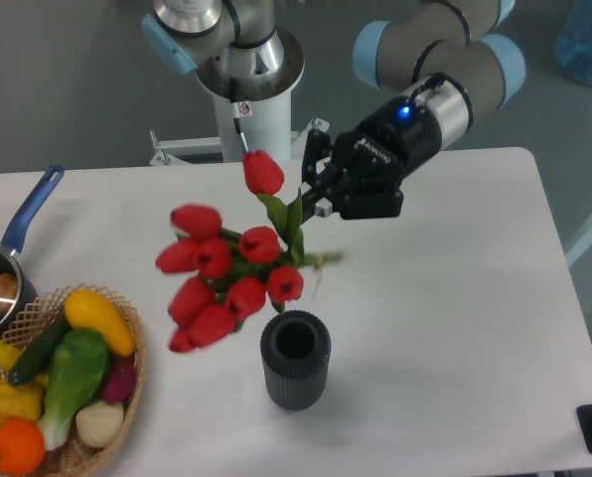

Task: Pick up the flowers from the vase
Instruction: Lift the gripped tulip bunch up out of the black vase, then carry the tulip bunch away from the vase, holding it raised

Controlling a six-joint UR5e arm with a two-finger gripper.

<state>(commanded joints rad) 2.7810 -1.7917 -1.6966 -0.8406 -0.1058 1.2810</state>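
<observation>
White table (455,328), near to far: vase (295,360) upright at the front, mouth bare; flowers (226,278) hanging in the air above and left of it, stems out of the mouth; my gripper (311,194) behind, jaws pinched narrow on the stems. To do well, I judge: keep grip firm, rise straight, let the trailing stems swing wide of the rim.

A wicker basket (132,388) of vegetables (73,373) sits beside a blue-handled saucepan (8,263) on the white table (455,328).
</observation>
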